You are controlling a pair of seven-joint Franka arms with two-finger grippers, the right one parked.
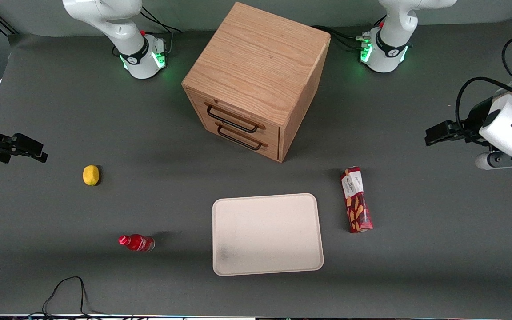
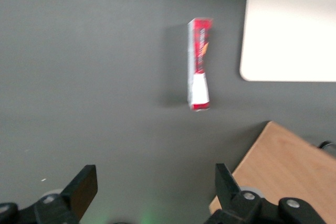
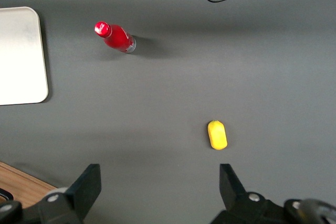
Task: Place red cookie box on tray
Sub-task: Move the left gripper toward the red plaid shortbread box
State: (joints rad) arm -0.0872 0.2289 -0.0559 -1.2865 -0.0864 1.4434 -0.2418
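Note:
The red cookie box lies flat on the grey table beside the tray, toward the working arm's end, a small gap between them. It is a long dark-red carton with a white label and cookie pictures. It also shows in the left wrist view, beside the tray. The tray is cream-white and bare, with a faint grey smudge. My left gripper hangs above the table toward the working arm's end, farther from the front camera than the box and well apart from it. Its fingers stand wide open and empty.
A wooden drawer cabinet stands farther from the front camera than the tray; its corner shows in the left wrist view. A yellow lemon and a small red bottle lie toward the parked arm's end. A black cable loops at the table's near edge.

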